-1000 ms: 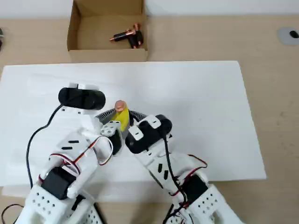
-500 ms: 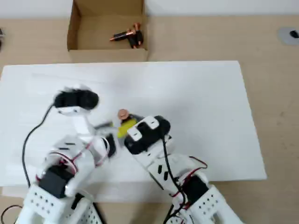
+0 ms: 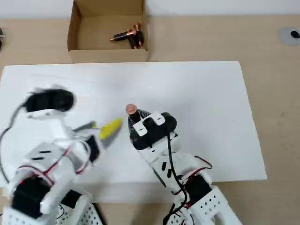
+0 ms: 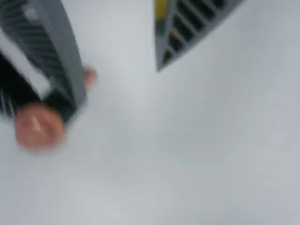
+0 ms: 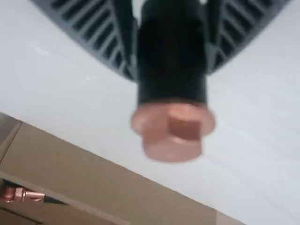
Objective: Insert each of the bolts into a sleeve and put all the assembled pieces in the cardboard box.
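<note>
My right gripper (image 3: 133,116) is shut on a black sleeve (image 5: 172,56) with a copper bolt (image 5: 172,130) seated in it. The bolt head (image 3: 131,109) sticks out toward the cardboard box (image 3: 74,29). The piece hangs over the white sheet (image 3: 201,93). In the right wrist view the gripper (image 5: 171,70) clamps the sleeve from both sides. My left gripper (image 3: 108,124) is open to the left of it, its yellow finger (image 3: 110,128) and grey finger (image 3: 85,125) apart with nothing between. In the left wrist view the left gripper (image 4: 117,84) is beside the held bolt head (image 4: 36,127).
Assembled bolt-and-sleeve pieces (image 3: 128,35) lie in the box's right part; one (image 5: 16,194) shows in the right wrist view. The box stands on the wooden table (image 3: 211,37) beyond the sheet's far edge. A grey disc (image 3: 289,35) sits at the far right.
The left arm has let go of the piece and drawn back to the left with its gripper open. The right gripper keeps the bolt and sleeve and has shifted slightly right.
</note>
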Controlling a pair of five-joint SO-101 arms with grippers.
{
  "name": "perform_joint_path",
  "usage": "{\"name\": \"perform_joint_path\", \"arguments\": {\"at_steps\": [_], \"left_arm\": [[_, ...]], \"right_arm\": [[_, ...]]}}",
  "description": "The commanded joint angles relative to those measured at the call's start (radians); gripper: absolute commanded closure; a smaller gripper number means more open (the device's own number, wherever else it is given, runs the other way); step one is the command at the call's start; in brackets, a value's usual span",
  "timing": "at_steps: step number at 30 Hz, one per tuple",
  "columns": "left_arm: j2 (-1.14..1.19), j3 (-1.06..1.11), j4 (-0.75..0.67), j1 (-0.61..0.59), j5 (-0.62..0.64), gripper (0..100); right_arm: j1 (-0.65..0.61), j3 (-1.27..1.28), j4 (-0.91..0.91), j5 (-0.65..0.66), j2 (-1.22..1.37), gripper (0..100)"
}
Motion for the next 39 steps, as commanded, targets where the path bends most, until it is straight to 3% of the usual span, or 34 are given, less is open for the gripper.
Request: {"name": "perform_joint_path", "arguments": {"at_steps": [1, 6, 11, 19, 34, 39], "left_arm": [[-0.002, -0.075, 0.005, -0.173, 0.0, 75], [-0.001, -0.052, 0.011, -0.416, -0.057, 75], [-0.001, 0.08, 0.003, -0.528, -0.101, 75], [-0.002, 0.318, -0.189, -0.54, -0.098, 75], [-0.002, 0.377, -0.192, -0.542, -0.098, 75], [-0.002, 0.402, -0.192, -0.542, -0.098, 75]], "right_arm": [[0.039, -0.096, -0.006, 0.04, -0.002, 98.8], [0.119, -0.153, 0.0, 0.051, 0.007, 98.8], [0.12, -0.249, -0.048, 0.141, 0.159, 98.8], [0.124, -0.618, -0.176, 0.173, 0.722, 98.8], [0.139, -1.308, -0.382, 0.166, 1.532, 98.8], [0.16, -1.561, -0.381, 0.084, 1.767, 98.8]]}}
